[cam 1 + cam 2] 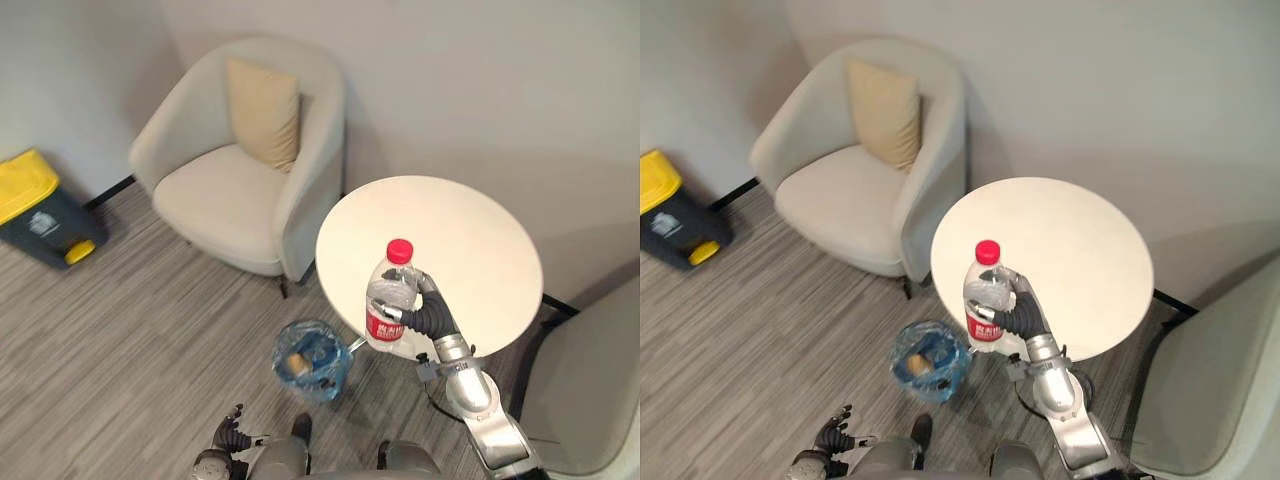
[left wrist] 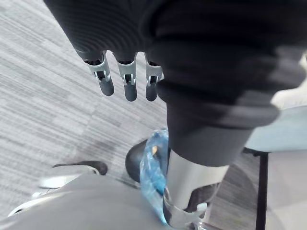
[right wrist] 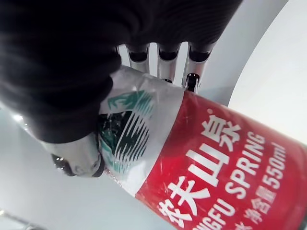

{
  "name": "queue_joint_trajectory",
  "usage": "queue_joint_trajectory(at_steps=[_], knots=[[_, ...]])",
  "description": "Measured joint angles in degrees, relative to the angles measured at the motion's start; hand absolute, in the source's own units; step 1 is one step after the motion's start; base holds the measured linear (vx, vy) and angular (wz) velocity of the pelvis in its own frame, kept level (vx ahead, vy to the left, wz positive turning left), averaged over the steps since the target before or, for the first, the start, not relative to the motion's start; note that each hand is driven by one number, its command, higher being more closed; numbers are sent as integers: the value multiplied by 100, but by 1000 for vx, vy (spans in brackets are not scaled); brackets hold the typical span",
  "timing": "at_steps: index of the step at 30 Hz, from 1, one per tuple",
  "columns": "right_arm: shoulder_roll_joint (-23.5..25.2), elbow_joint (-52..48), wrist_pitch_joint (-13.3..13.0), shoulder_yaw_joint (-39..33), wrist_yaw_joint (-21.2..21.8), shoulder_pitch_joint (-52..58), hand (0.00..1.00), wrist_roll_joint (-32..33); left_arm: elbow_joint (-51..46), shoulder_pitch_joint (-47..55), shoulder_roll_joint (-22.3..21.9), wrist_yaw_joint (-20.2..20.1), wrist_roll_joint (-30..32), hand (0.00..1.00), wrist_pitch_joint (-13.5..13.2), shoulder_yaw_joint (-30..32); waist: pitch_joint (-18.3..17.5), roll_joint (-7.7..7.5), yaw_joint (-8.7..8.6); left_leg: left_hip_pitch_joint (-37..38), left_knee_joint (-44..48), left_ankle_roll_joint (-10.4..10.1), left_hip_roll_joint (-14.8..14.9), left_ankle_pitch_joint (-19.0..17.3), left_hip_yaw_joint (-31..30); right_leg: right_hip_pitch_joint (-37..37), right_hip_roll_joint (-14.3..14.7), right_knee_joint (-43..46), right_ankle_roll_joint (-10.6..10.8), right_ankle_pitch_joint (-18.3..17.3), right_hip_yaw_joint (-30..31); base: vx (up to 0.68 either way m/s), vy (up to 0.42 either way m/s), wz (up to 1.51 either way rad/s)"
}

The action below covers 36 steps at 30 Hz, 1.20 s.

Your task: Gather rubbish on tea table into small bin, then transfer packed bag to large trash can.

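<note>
Nearest you: the water bottle (image 1: 390, 300), clear with a red cap and red label, upright in the right hand (image 1: 427, 312). The fingers and thumb wrap round its body below the shoulder. It sits over the near-left edge of the round desk (image 1: 470, 235), and it is lifted clear of the desk top.

Left hand (image 1: 228, 432): low at the near edge over the floor, fingers (image 2: 125, 84) straight and relaxed, holding nothing.

Progress, judged from the layout:
- The visible desk top is bare, so the bottle is likely the last piece of rubbish.
- The small bin (image 1: 340, 372), lined with a blue bag, stands on the floor just left of and nearer than the desk. Something yellowish-brown already lies inside.
- Left to do: drop the bottle into the bin, lift out the bag, and carry it to the large trash can (image 1: 35, 205) with the yellow lid, well apart at the far left past the armchair (image 1: 220, 190).

Hard to read:
- The strip of desk behind the bottle and hand is hidden.
- You cannot identify the bin's contents.
- The trash can is cut by the left edge; its lid looks closed.
- You cannot tell whether the bottle holds water.
</note>
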Motion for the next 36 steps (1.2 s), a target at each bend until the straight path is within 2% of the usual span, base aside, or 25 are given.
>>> queue_joint_trajectory(at_steps=[1, 2, 3, 4, 5, 6, 8, 9, 10, 11, 12, 13, 15, 16, 19, 26, 27, 29, 30, 31, 32, 34, 36], knots=[[2, 0, -6, -4, -8, -85, 100, 4, 1, -7, -28, 23, -60, 0, 7, 5, 44, 46, 36, -39, -160, -25, 79, 155, -135, -2, 70, -101, -58, 68, -155, -105, -151, 51], [-13, 2, -13, -20, -10, -113, 100, 9, 3, -10, -56, 49, -100, 0, 16, 2, 69, 79, 48, -48, -295, 56, 125, 276, -116, 0, 90, -117, -102, 95, -282, -89, -122, 52], [-26, 3, -17, -43, -10, -115, 100, 9, 4, -10, -71, 72, -102, 0, 20, 2, 83, 105, 43, -50, -371, 294, 162, 254, -9, 12, 97, -110, -127, 110, -354, -94, -144, 54], [-36, 12, -17, -96, -10, -112, 100, 9, 4, -11, -77, 78, -106, 0, 22, 16, 104, 101, 35, -85, -522, 1106, 325, 120, 784, 50, 94, -152, -170, 161, -473, -68, -133, 76], [-101, 12, -19, -163, -13, -131, 100, 10, 47, -37, -74, 69, -100, 0, 28, 7, 145, 143, -59, 0, -635, 1247, 510, -237, 1543, 236, -1, -388, -249, 282, -689, -67, -95, 83], [-98, 13, -22, -210, -22, -140, 100, 17, 59, -53, -70, 66, -99, 0, 34, 4, 180, 101, -85, 35, -583, 1157, 569, -359, 1823, 298, -81, -506, -266, 329, -805, -88, -23, 93], [-77, 18, -18, -525, -58, -151, 100, 54, 56, -88, -51, 65, -95, 0, 36, -5, 208, 96, -210, -183, 544, 1000, 645, -303, 2564, 369, -394, -547, -279, 349, -1175, -115, 0, 83], [-73, 18, -19, -579, -93, -144, 100, 55, 54, -65, -52, 66, -95, 0, 36, -10, 205, 100, -247, -139, 751, 991, 618, -309, 2675, 409, -453, -570, -273, 350, -1246, -74, 12, 66], [-64, 18, -20, -718, -141, -104, 100, 57, 52, -61, -72, 63, -95, 0, 34, -14, 205, 130, -258, 85, 940, 874, 578, -345, 2832, 527, -497, -676, -200, 389, -1327, -31, 45, 46], [-57, 18, -20, -846, -174, -35, 100, 52, 56, -27, -121, 65, -89, 0, 34, -13, 190, 218, -260, 452, 610, 558, 580, -279, 2902, 651, -419, -807, -133, 433, -1413, -10, 62, 49], [-55, 17, -18, -900, -212, 12, 100, 52, 61, 6, -155, 65, -88, 0, 35, -13, 146, 294, -293, 615, 234, 344, 587, -271, 2871, 691, -349, -864, -100, 453, -1504, 30, 98, 51], [-12, 64, -12, -963, -239, 30, 100, 48, 58, -19, -161, 68, -53, 0, 32, -11, 119, 304, -319, 779, -255, 231, 556, -206, 2854, 707, -308, -957, -37, 513, -1573, 24, 99, 36], [144, 117, -6, -910, -228, 49, 100, 43, 60, -20, -73, 69, 44, 0, 43, -9, 114, 160, -228, 804, -449, 237, 486, -88, 2860, 745, -264, -1187, -11, 684, -1564, 1, 106, 7], [204, 129, -6, -822, -222, 56, 100, 41, 60, -11, -60, 67, 116, 0, 44, -14, 104, 141, -217, 839, -475, 248, 446, -79, 2860, 845, -270, -1343, 43, 768, -1560, -2, 93, -1], [285, 200, -7, -733, -216, 48, 100, 43, 55, 29, -96, 66, 145, 0, 42, -23, 85, 186, -215, 1098, -646, 296, 351, -36, 2878, 1101, -291, -1575, 79, 888, -1494, -20, 78, -4], [265, 449, 27, -752, -217, 46, 100, 45, 55, 151, -96, 63, 277, 0, 42, -40, 58, 201, -222, 1218, -1107, 262, 326, 229, 2872, 999, -197, -1590, 54, 930, -1435, -52, -1, -4], [264, 481, 39, -748, -217, 48, 100, 45, 55, 158, -94, 63, 295, 0, 44, -40, 60, 199, -213, 1193, -1106, 261, 331, 228, 2893, 924, -201, -1514, 54, 890, -1400, -26, -11, -16], [274, 511, 54, -722, -216, 47, 100, 41, 55, 168, -74, 63, 294, 0, 74, -41, 87, 151, -206, 1193, -1083, 284, 270, 142, 2974, 616, -351, -921, 127, 532, -1293, -16, -2, -12], [275, 511, 54, -722, -216, 47, 100, 41, 55, 168, -70, 63, 294, 0, 74, -41, 89, 145, -208, 1193, -1079, 287, 263, 137, 2976, 597, -363, -882, 133, 510, -1289, 0, 0, 0], [275, 511, 54, -717, -217, 48, 100, 33, 55, 166, -24, 65, 293, 0, 78, -45, 133, 57, -217, 1214, -965, 320, 158, 12, 3008, 427, -544, -384, 193, 225, -1199, 33, 12, 0], [275, 511, 54, -708, -217, 50, 100, 1, 56, 166, 6, 68, 292, 0, 81, -53, 160, -9, -228, 1211, -842, 320, 86, -114, 3004, 378, -667, -131, 219, 104, -1169, 51, 9, 2], [270, 511, 63, -691, -216, 57, 100, -5, 59, 171, 39, 70, 294, 0, 84, -67, 184, -70, -245, 1255, -792, 336, 12, -248, 2959, 382, -820, 172, 264, 11, -1131, 67, 16, 11], [272, 512, 70, -698, -214, 54, 100, -7, 56, 176, 51, 70, 293, 0, 83, -62, 192, -85, -305, 1372, -844, 381, -34, -275, 2825, 368, -849, 449, 275, 38, -989, 161, 47, 33]])
